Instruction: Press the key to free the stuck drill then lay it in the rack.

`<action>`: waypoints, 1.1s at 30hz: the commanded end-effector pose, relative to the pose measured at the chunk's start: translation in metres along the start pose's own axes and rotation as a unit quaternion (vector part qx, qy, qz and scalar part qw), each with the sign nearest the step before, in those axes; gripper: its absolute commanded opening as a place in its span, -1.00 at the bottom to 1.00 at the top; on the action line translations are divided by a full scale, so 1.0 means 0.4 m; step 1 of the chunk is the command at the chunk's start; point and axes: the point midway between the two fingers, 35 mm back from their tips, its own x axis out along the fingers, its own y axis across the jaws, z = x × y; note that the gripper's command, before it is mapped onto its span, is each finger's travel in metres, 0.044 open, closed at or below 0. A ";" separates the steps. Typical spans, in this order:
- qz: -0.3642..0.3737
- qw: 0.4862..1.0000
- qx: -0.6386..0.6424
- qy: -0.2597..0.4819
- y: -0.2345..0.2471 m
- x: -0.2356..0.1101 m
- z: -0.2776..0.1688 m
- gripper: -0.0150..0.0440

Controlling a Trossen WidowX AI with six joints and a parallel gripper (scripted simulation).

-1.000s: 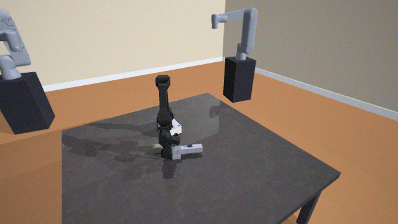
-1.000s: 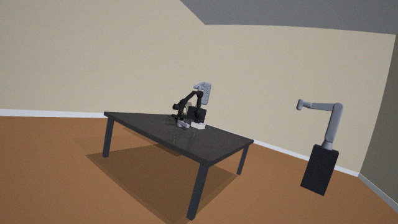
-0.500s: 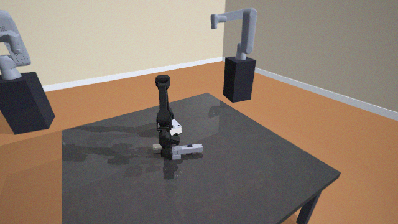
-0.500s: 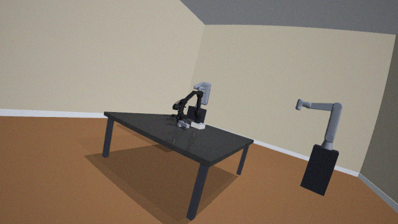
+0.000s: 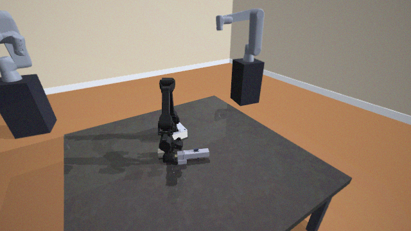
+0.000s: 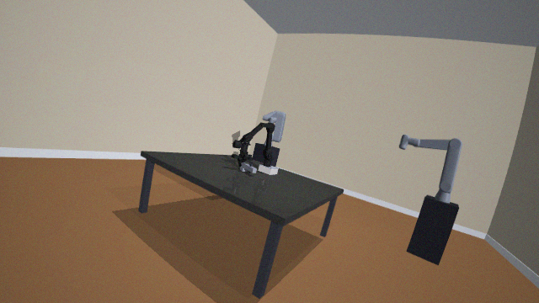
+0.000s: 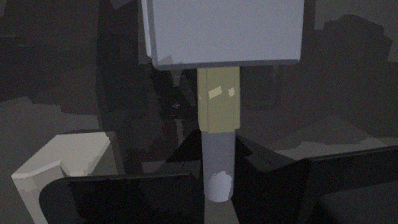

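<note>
Between the dark fingers the gripper [image 7: 218, 192] clamps the drill [image 7: 218, 162], its shaft running straight back into the gray block [image 7: 225, 30].

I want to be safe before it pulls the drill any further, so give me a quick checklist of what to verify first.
1. Pincer shut on the drill's shank: ok.
2. Tan section of the drill showing past the grey block: ok.
3. Key pressed down: cannot tell.
4. Rack beside the pincer, within view: ok.
5. Drill lying in the rack: not ok, not yet.
</note>
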 end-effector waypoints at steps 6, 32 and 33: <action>-0.001 1.000 -0.001 0.001 -0.005 -0.003 -0.040 -0.49; -0.001 1.000 0.000 0.001 -0.002 0.002 -0.048 1.00; -0.001 1.000 -0.001 0.001 -0.002 0.002 -0.047 1.00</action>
